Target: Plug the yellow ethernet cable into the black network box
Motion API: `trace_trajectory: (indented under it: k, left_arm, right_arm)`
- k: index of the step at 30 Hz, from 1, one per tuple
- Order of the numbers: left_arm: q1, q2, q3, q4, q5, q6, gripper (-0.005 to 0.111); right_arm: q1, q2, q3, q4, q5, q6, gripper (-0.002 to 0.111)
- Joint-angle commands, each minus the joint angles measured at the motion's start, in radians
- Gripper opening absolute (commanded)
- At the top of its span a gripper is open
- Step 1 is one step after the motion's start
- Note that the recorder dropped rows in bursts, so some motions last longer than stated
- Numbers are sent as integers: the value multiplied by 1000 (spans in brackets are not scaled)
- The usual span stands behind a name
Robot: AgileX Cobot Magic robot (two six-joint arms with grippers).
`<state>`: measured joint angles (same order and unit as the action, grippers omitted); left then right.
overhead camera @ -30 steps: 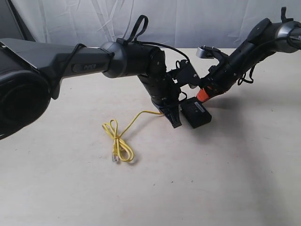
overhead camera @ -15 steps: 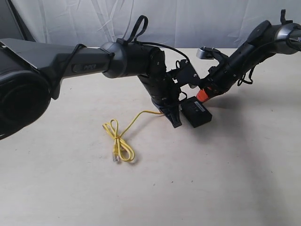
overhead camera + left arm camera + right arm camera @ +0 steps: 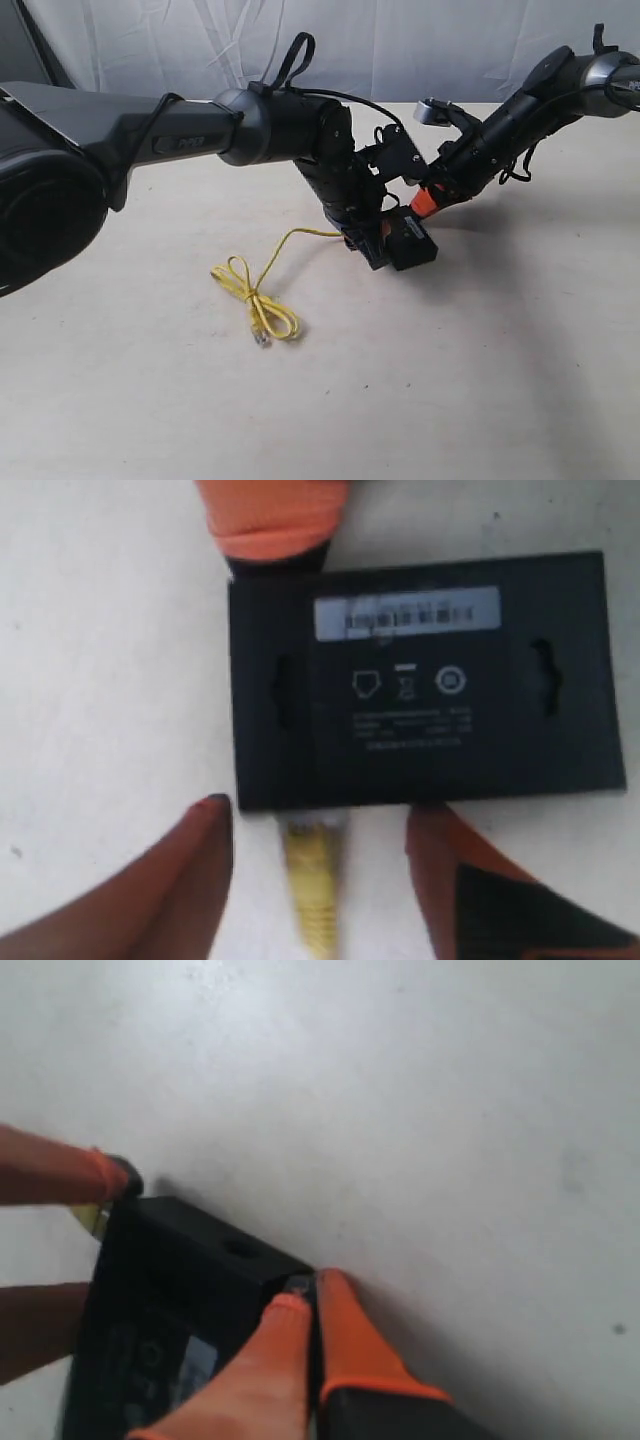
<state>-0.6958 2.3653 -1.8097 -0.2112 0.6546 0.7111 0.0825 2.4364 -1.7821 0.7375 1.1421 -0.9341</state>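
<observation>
The black network box point(image 3: 412, 243) lies flat on the table, label strip up point(image 3: 405, 612). One end of the yellow ethernet cable point(image 3: 315, 870) meets the box's edge, its clear plug at the port. My left gripper point(image 3: 318, 812) is open, its fingers point(image 3: 180, 880) standing either side of the plug without touching it. My right gripper point(image 3: 305, 1295) is shut with nothing held, its orange tips pressed against the opposite edge of the box point(image 3: 180, 1290). The rest of the cable point(image 3: 262, 305) trails left to a knotted loop with a free plug.
A pale tabletop point(image 3: 480, 380) spreads around the work. A white cloth backdrop point(image 3: 400, 40) hangs behind. The left arm's thick dark body point(image 3: 120, 130) crosses the left half of the exterior view. The right arm point(image 3: 540, 90) reaches in from the upper right.
The box came up against the left gripper and the two now meet. The box shifted slightly left. The cable's loop and free plug were dragged a little to the right.
</observation>
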Motion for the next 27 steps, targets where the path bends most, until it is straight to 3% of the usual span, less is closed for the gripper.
trace_trajectory:
  k: [1,8,15,18,21,25,27]
  left_arm:
    - [-12,3,-5,-46,-36,4,69]
    - [3,-28,-5,-8,85,-4,71]
    - [65,-87,-5,17,183,-62,70]
    - [67,-135,-5,24,212,-105,68]
    - [69,-186,-5,82,278,-225,47]
    - [83,-256,-2,236,392,-352,2]
    - [106,-316,43,239,393,-402,0]
  right_arm:
    - [19,-1,2,76,79,-13,-1]
    - [19,-1,2,76,79,-9,-1]
    - [8,-9,2,73,28,-6,-1]
    - [-11,-66,-12,-22,6,126,-1]
    - [-12,-140,-63,-247,-23,296,-1]
    - [-12,-241,-89,-503,-84,487,-1]
    - [-12,-310,-75,-635,-125,620,-1]
